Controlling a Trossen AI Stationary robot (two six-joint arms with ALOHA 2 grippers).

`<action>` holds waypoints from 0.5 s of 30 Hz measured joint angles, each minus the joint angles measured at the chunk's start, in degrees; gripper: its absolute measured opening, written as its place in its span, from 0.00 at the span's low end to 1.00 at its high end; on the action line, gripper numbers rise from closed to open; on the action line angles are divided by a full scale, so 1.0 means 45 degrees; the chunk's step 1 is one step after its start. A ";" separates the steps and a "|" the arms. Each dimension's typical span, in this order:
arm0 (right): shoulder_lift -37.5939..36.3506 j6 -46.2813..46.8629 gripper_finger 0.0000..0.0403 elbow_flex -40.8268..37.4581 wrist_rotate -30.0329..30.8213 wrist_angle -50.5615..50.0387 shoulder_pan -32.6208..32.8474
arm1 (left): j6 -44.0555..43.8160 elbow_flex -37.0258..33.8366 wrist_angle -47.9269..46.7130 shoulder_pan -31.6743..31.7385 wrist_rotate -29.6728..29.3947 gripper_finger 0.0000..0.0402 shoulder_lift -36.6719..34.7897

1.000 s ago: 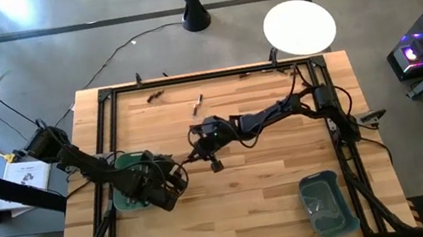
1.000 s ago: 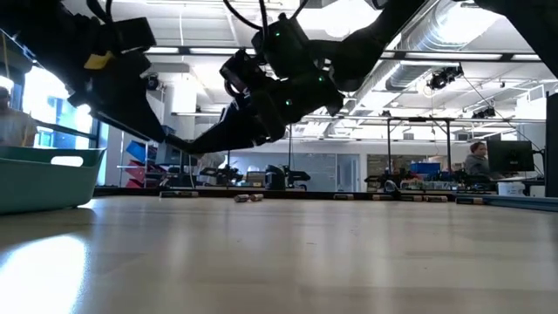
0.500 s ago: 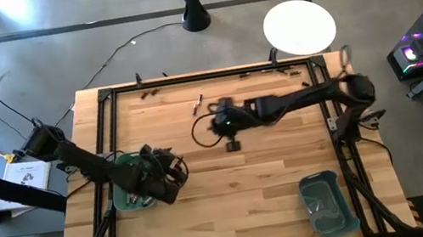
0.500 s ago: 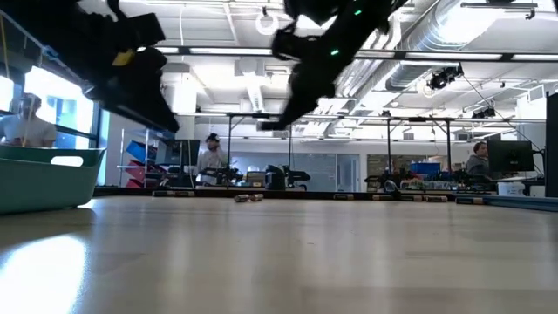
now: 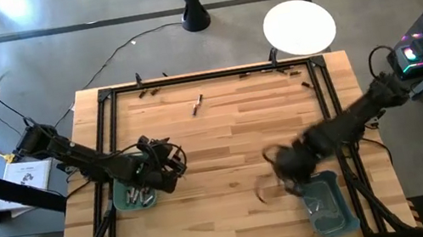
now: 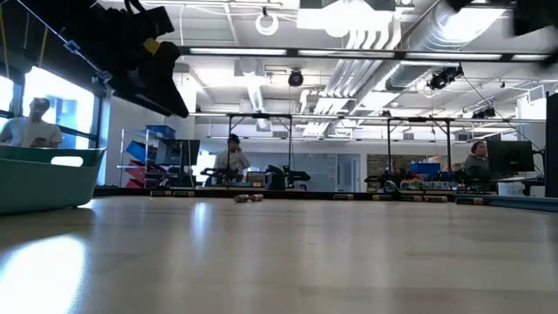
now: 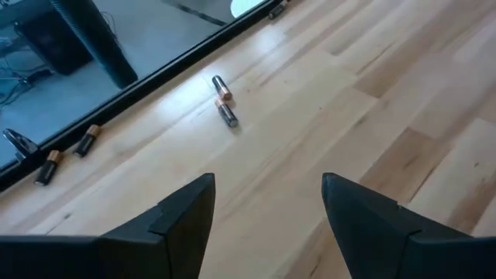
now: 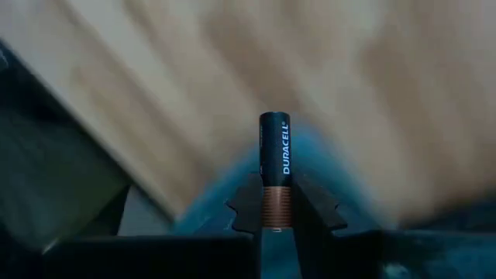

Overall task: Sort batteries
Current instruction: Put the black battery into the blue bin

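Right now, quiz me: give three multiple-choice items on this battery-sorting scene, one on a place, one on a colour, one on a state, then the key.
1. Where is the right end effector?
A. By the teal bin on the table's right
B. At the table's far edge
C. Over the left bin

2. What colours is the battery it holds?
A. All silver
B. Black and copper
C. Green

3. How is the left end effector?
A. Shut on a battery
B. Open, holding nothing
C. Shut, empty

Key: 1 A, the high view shows it beside that bin. 2 B, the right wrist view shows a black top and copper band. 3 B, the left wrist view shows fingers apart with bare table between.
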 joint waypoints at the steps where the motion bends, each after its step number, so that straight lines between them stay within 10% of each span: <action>1: 0.0095 0.1003 0.07 0.0000 -0.0386 -0.0157 0.0627 | -0.0102 0.0000 -0.0001 -0.0026 0.0000 0.57 0.0000; 7: 0.1065 0.4321 0.07 -0.0005 -0.1266 -0.0075 0.3334 | -0.0641 0.0000 0.0345 -0.0081 -0.0063 0.57 0.0000; 15: 0.2739 0.3752 0.07 -0.0432 -0.1044 0.0854 0.4082 | -0.0639 0.0000 0.1296 -0.0096 -0.0146 0.57 0.0000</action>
